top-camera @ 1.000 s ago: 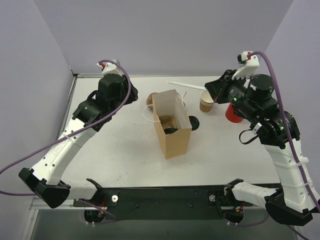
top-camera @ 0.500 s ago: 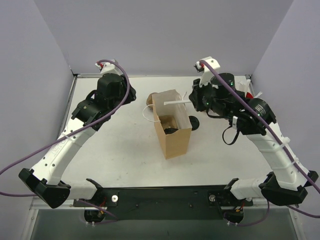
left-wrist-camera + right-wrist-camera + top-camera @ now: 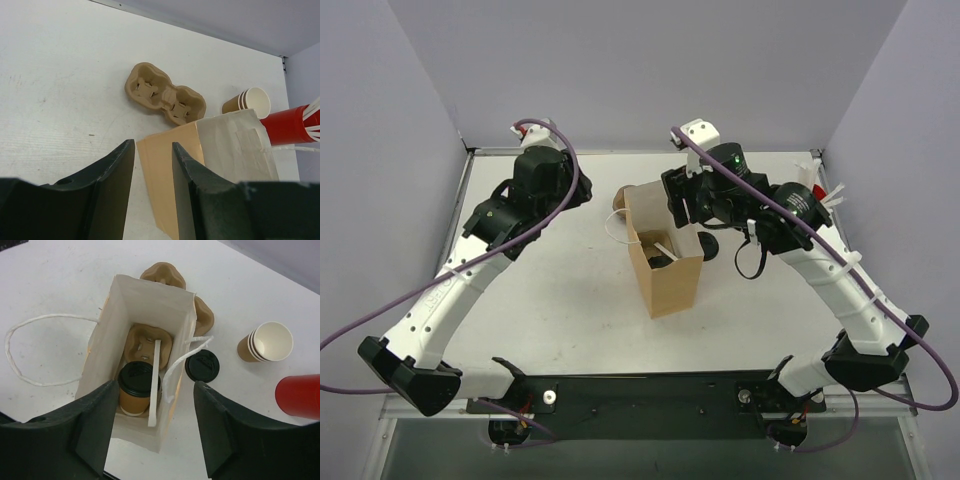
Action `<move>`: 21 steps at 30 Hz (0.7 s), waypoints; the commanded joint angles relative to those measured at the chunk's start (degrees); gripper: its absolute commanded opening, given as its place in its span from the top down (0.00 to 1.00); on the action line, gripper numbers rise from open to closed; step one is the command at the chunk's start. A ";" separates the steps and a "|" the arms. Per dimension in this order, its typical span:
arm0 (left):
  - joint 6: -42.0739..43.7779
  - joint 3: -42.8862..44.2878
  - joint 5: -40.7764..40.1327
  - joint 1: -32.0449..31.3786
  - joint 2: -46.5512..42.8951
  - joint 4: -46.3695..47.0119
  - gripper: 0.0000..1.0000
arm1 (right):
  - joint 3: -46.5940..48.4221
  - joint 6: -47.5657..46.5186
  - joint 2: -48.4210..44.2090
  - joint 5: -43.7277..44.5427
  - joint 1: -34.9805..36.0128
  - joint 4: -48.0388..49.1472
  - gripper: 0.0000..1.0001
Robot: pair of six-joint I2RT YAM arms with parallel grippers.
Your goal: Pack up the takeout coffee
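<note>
Right wrist | takeout coffee (image 3: pixel 136 382) upright inside bag (image 3: pixel 150 305) | right fingers (image 3: pixel 90 425) apart

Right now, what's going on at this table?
The right gripper hovers open above the brown paper bag, holding nothing. Inside the bag, a lidded coffee cup sits in a pulp carrier with a white stick beside it. The left gripper hangs open and empty off to the bag's left. Spare cups and a loose black lid are outside on the table.
</note>
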 commanded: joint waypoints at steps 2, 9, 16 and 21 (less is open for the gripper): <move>1.75 0.91 2.99 0.47 0.91 0.16 0.53 | 3.98 0.24 0.33 2.68 0.41 0.19 0.34; 3.42 1.53 4.06 0.47 2.67 -1.33 0.33 | 4.77 4.36 -3.08 8.04 -2.31 1.16 0.14; 3.07 -1.19 4.49 2.75 1.70 -1.07 0.28 | -4.17 13.32 -8.80 4.61 -14.96 2.30 0.09; 2.72 -3.82 3.44 4.34 1.35 -1.95 0.24 | -15.51 19.90 -13.19 0.14 -25.15 6.24 0.08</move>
